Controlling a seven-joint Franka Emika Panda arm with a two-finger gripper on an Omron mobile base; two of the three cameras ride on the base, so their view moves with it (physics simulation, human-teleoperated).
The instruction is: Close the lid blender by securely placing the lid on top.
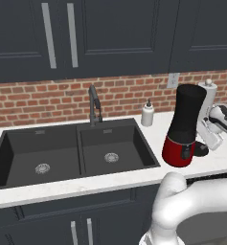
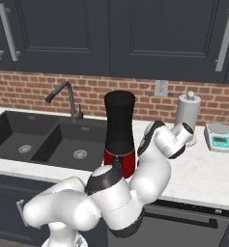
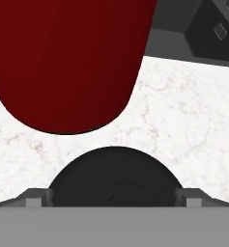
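Lid still on the bench, blender jar uncovered, claw poised around the lid.

The blender (image 1: 184, 127) stands near the bench's (image 1: 134, 179) front edge, to the right of the sink (image 1: 72, 153), and its black jar top appears bare, so the real work is not yet done. The lid (image 3: 116, 176) lies flat on the bench just beside the red base, and the claw (image 3: 115, 197) sits low over it with its fingertips (image 3: 38, 198) spread wide, one at each side of the cap, apparently not pinching it. Left to do: close on the lid, lift, carry it over the jar, seat it. In the right base view the arm's wrist hides most of the lid, and contact between tips and cap is hard to judge.
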